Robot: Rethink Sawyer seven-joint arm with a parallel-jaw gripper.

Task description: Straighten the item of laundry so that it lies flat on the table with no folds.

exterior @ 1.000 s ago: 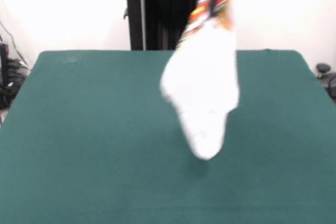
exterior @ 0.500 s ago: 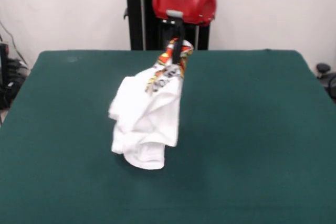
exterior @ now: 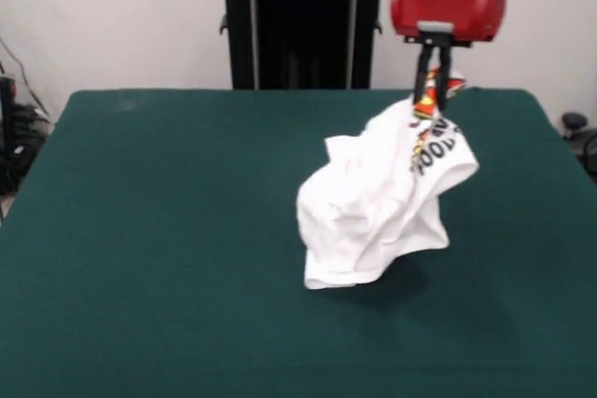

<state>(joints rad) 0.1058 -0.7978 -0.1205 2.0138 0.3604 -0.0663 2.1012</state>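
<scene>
While clamped on the printed top corner of the item of laundry (exterior: 387, 195), gripper (exterior: 432, 92) hangs in the upper right of the frame, black fingers (exterior: 422, 72) pinched together over the red, orange and yellow print. Garment held aloft right of centre, bunched and creased, black lettering showing on its upper right part. Lower hem draped down to the table (exterior: 149, 230), low and just right of centre; whether resting on the green top or just above it, cannot tell. Not flat yet.
</scene>
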